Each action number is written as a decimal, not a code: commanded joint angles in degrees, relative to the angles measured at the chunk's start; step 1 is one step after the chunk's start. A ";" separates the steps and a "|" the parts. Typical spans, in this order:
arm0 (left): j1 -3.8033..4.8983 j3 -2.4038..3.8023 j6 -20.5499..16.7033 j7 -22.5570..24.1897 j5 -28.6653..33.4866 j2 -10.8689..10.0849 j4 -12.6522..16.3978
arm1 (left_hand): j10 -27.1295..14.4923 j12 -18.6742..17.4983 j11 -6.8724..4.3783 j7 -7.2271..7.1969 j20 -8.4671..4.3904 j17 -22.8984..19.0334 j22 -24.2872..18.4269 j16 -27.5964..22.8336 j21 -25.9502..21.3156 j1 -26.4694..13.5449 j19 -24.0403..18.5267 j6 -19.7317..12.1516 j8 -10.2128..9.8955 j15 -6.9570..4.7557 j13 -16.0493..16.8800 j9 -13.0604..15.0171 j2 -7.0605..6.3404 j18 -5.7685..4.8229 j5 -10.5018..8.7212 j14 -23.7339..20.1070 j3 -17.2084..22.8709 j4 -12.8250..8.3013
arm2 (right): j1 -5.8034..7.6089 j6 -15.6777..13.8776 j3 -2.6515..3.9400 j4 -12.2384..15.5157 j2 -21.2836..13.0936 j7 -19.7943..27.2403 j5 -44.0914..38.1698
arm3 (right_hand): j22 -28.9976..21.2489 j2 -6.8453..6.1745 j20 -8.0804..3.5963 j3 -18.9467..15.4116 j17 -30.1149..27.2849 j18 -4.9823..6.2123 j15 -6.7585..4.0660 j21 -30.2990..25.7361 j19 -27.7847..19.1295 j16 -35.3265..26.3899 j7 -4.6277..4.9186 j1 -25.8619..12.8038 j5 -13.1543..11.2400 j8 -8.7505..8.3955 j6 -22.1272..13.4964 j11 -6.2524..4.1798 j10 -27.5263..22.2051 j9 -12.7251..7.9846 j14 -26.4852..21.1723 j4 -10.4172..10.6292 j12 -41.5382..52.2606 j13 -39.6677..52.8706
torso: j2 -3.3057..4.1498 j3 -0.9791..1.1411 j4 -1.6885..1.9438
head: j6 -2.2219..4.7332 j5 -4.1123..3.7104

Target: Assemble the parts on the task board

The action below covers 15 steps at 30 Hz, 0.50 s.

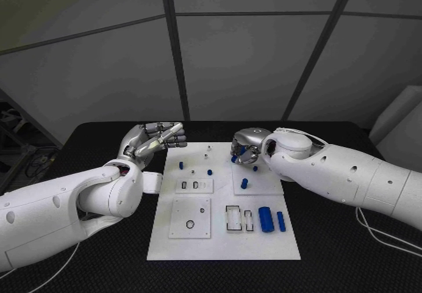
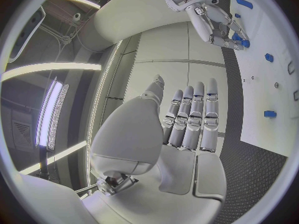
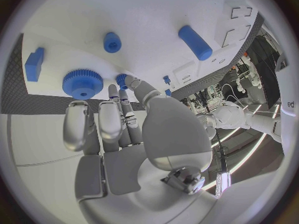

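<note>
Early stage is judged: several blue parts lie loose on the task board, including a cylinder. A small blue gear at the board's far edge is touched by the right hand; a grasp cannot be told. The left hand is held open, empty, beside the board.

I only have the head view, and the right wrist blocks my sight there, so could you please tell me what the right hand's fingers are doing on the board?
Observer: In the right wrist view, the right hand has its thumb and a fingertip at a small blue part; I cannot tell whether it is gripped.
Operator: Is anything beside that part?
Observer: A blue gear sits on the task board right next to it.
Operator: Is the left hand carrying anything?
Observer: No; the left wrist view shows the left hand with straight fingers and a bare palm.
</note>
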 commanded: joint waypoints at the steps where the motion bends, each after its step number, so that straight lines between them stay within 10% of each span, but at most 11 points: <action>1: 0.07 0.06 0.74 0.05 -0.52 -0.03 0.13 | -0.21 -0.32 0.37 0.38 0.01 0.09 -0.07 -0.12 -0.06 -0.45 0.27 -0.15 -0.26 0.26 -0.07 -0.09 0.22 -0.61 0.23 -0.01 0.01 -0.23 | 0.12 0.84 -0.02 -0.12 0.21 0.26 -0.34 | 0.11 0.30 0.01 0.48 0.11 -0.33 -0.02 0.26 0.26 0.43 0.01 0.45 -0.45 0.18 0.44 -0.11 0.51 0.08 1.49 0.06 0.16 0.07 | 0.08 -0.01 0.01 | 0.00 0.04; 15: 0.08 0.07 0.93 -0.20 -0.52 -0.07 0.07 | -0.21 -0.37 0.38 0.40 0.02 0.10 -0.09 -0.16 -0.08 -0.47 0.26 -0.15 -0.29 0.27 -0.07 -0.09 0.29 -0.61 0.23 -0.01 0.03 -0.24 | 0.12 1.85 -0.23 -1.06 0.93 0.49 -0.34 | 0.46 0.50 -0.10 2.01 0.27 -0.37 -0.17 0.49 0.29 0.84 0.02 0.48 -1.17 0.29 1.10 -0.33 1.88 0.18 1.39 0.62 0.34 0.21 | 0.12 -0.02 0.03 | -0.52 0.17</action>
